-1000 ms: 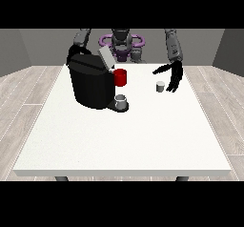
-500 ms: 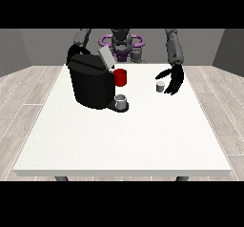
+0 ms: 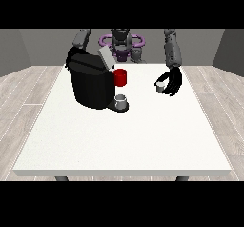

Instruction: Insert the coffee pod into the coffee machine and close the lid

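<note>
Coffee pod [image 3: 160,86] right of centre, enclosed by curled fingers of hand at view's right [image 3: 172,81], coffee machine [image 3: 92,80] at left, lid [image 3: 106,57] raised.

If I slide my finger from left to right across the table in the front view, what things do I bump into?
Coffee machine → red pod holder → pod → hand.

Matt black plastic coffee machine [image 3: 90,83] on a smooth white table [image 3: 124,140]; floor [image 3: 24,92] looks like pale wood.
</note>
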You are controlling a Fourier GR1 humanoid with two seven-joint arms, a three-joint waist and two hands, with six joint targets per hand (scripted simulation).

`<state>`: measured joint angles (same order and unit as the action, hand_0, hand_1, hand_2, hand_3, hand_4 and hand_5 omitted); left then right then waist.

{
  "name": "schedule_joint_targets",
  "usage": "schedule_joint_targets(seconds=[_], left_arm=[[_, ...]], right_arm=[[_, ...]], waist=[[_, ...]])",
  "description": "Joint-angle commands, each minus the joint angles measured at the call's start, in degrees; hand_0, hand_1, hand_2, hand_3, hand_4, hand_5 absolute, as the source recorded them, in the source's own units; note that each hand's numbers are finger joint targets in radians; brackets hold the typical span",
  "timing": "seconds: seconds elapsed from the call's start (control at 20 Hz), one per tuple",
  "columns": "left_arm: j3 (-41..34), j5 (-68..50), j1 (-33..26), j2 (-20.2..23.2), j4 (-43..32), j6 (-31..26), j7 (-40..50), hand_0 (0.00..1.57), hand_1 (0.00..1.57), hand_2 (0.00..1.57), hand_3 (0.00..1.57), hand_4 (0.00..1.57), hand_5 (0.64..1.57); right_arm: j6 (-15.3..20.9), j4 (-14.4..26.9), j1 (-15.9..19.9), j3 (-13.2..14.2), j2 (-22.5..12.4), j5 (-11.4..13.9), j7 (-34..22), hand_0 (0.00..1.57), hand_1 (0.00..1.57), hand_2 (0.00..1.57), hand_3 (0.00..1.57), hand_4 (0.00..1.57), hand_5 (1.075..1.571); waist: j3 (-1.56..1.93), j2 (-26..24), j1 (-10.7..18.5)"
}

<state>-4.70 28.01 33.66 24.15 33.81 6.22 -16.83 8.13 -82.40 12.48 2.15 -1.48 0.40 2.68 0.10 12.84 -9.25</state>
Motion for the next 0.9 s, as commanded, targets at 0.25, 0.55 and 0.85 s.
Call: schedule_joint_targets(seconds=[0.25,0.55,0.85], left_arm=[[1.73,6.32,2.86,1.56,-4.86,5.25,0.29,0.9,0.9,1.01,0.78,0.31,1.571],[2.32,6.62,3.86,-0.51,-3.99,2.58,-2.74,1.27,1.27,1.4,1.36,0.51,1.571],[2.86,5.56,8.36,-0.21,-1.22,-4.95,-2.57,1.4,1.4,1.42,1.36,0.6,1.571]], right_arm=[[1.71,-1.58,-0.61,-3.51,1.44,-0.12,0.36,0.0,0.0,0.0,0.0,0.43,1.571],[1.4,1.44,1.56,1.09,0.69,-1.73,-0.76,0.0,0.0,0.0,0.0,0.43,1.571],[2.13,4.75,-2.13,-2.35,1.43,-0.06,0.36,0.0,0.0,0.0,0.0,0.49,1.571]], waist=[[-0.13,1.59,-2.02],[-0.12,-0.77,0.35],[-0.09,-5.72,0.99]])
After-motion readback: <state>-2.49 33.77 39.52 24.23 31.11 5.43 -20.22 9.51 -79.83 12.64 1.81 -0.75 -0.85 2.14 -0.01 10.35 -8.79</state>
